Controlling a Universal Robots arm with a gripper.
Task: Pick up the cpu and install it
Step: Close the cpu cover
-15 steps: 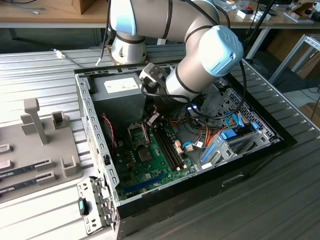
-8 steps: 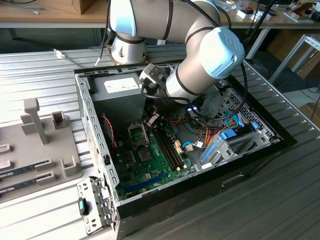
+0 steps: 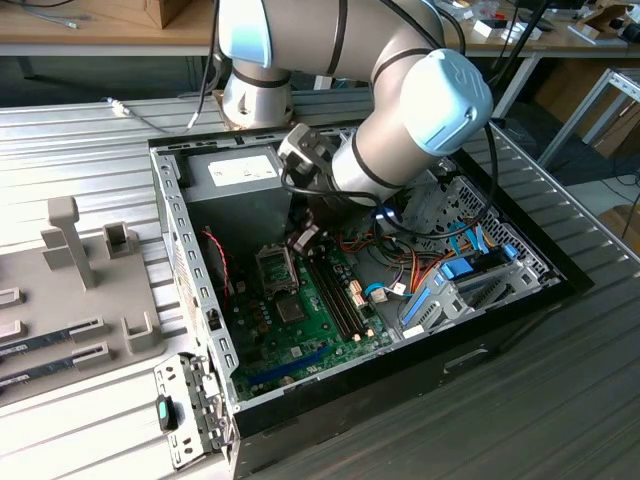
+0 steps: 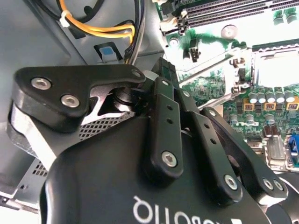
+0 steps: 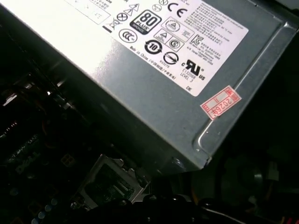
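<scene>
Nearest me in the exterior view, the open computer case [image 3: 440, 365] lies on its side on the ribbed table [image 3: 580, 390]. Inside it I see the green motherboard [image 3: 300, 335] flat on the floor of the case, and a drive cage [image 3: 470, 290] with a tangle of cables [image 3: 400, 265] toward the exterior view's right. The grey power supply [image 3: 240, 175] sits in the far corner. Outside the case, at the exterior view's left, a grey fixture tray [image 3: 140, 330] holds two memory sticks [image 3: 60, 335] lying side by side.

On the board, the dark socket frame [image 3: 278, 268] sits beside the long memory slots [image 3: 338, 298]. In the second wrist view a pale square patch [image 4: 279, 71] lies flat inside that frame, its edges square to it. I cannot tell whether this is the cpu's metal top or the bare socket.

The claw [image 3: 303, 240] hangs just beside the socket, on the side toward the slots, and it is clenched. The arm [image 3: 420, 110] rises from its base beyond the case, folds over the far corner and slants down into it.
</scene>
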